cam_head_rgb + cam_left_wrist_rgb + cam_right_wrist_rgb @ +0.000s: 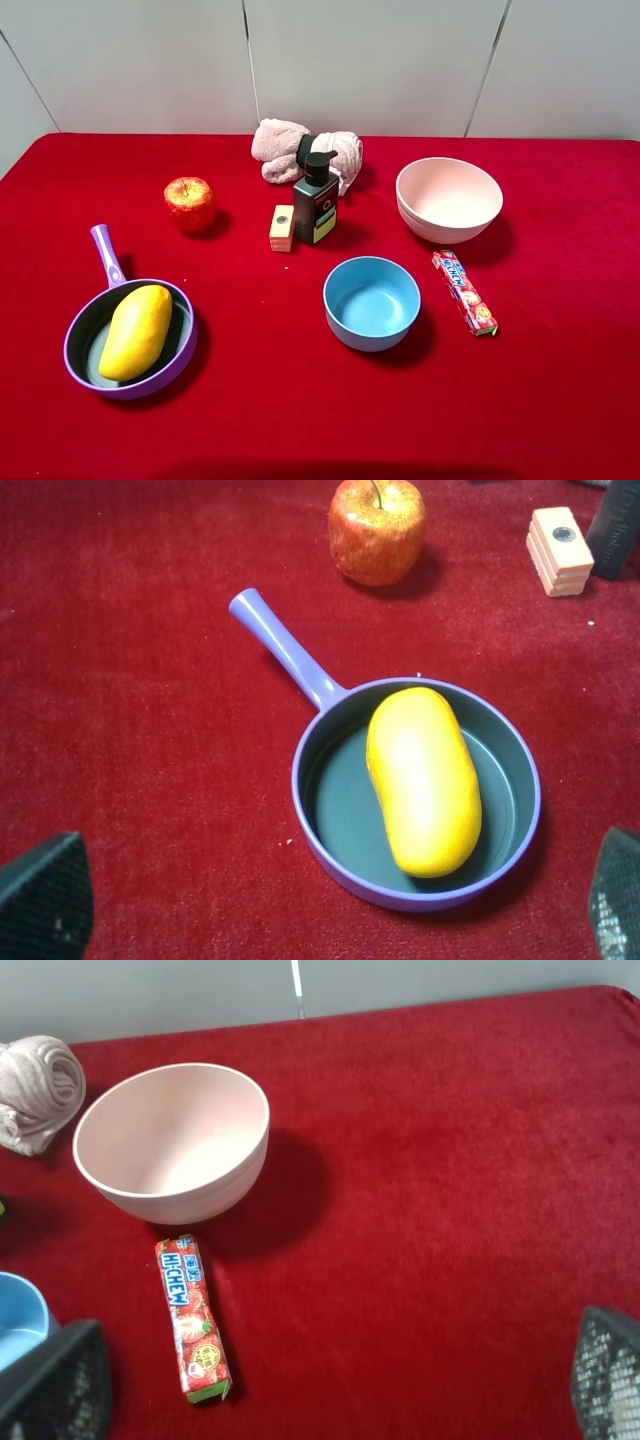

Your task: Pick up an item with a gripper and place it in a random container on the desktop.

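**A:** Start near you. What do you have at the front of the desktop (300,420)?

**B:** The pan (183,352), front left, with the mango (136,330) lying flat inside it, lengthwise across the grey-green floor. Your left gripper (330,920) hangs above it: in the left wrist view both fingertips sit at the lower corners, wide apart, with nothing between them. So those jaws are released and clear of the fruit.

**A:** And the right gripper (330,1400)?

**B:** Also spread and empty. It looks down on the candy stick (194,1320) and the pink bowl (172,1140), touching neither. No arm shows in the high view.

**A:** Then which step are you in?

**B:** I judge the placing is done. The mango rests fully within the rim, not propped on the edge, and you have let go.

**A:** What comes next?

**B:** Little. Lift the left arm straight up, so a fingertip does not clip the rim or the lilac handle (285,650) and drag the pan. Keep the right arm where it is.

**A:** Further back?

**B:** The blue bowl (371,302) sits mid-table, right of the pan and well apart. Behind it stand the small block (282,228) and pump bottle (316,200), just beside each other, with the apple (189,203) to their left. The rolled towel (300,152) lies farthest, touching nothing you need.
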Available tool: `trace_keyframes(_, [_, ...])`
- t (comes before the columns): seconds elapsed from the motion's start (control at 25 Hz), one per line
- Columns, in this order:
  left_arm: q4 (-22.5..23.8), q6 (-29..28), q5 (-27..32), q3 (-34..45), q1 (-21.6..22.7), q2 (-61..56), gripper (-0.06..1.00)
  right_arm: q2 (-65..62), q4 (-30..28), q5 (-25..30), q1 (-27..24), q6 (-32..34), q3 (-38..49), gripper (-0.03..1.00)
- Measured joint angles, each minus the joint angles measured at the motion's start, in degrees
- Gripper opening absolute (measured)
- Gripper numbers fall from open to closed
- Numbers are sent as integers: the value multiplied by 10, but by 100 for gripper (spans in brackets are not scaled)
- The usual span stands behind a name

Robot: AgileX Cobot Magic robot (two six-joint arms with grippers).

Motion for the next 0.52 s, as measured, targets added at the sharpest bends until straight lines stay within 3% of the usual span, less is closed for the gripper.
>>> trace_keyframes(0.52, [0, 1, 0, 0, 0, 0, 99, 0, 0, 0, 0, 0, 0, 69])
